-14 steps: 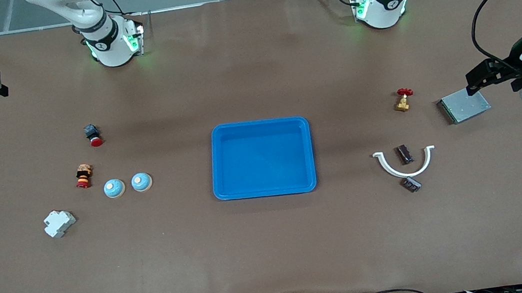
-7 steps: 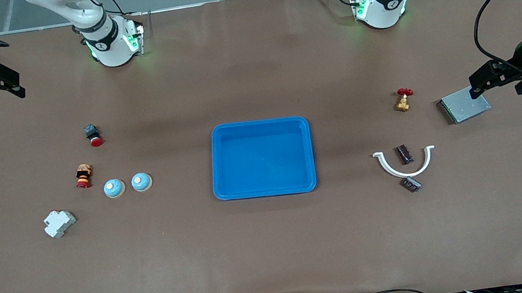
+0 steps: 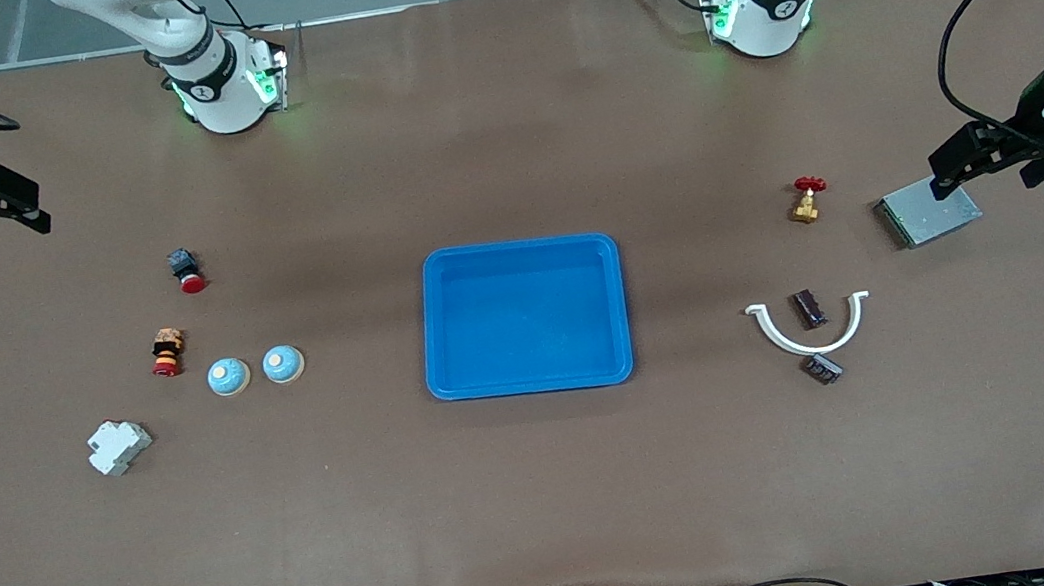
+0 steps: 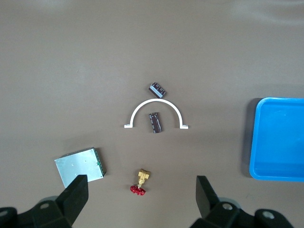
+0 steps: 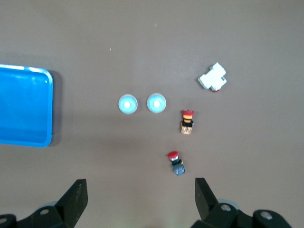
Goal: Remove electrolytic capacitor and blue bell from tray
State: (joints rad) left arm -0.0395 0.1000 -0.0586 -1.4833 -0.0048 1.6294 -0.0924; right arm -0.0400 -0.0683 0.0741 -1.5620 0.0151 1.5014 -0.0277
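Observation:
Two dark capacitors lie toward the left arm's end: one [image 3: 808,308] inside a white arc clamp [image 3: 811,333], the other [image 3: 821,368] just nearer the camera; both also show in the left wrist view [image 4: 155,122] [image 4: 158,90]. Two pale blue bells [image 3: 228,376] [image 3: 283,364] sit side by side toward the right arm's end, seen too in the right wrist view [image 5: 156,102] [image 5: 128,104]. My left gripper [image 3: 953,160] hangs open and empty over a grey metal box [image 3: 927,214]. My right gripper [image 3: 15,198] hangs open and empty over bare table at its end.
A blue tray [image 3: 516,245] sits mid-table. A brass valve with a red handle [image 3: 806,198] lies near the metal box. By the bells are a red push button [image 3: 186,270], an orange and red stacked part [image 3: 168,352] and a white breaker [image 3: 119,447].
My right gripper has come in from the table's edge and moved a little toward the camera. My left gripper has only shifted slightly. Nothing on the table has moved.

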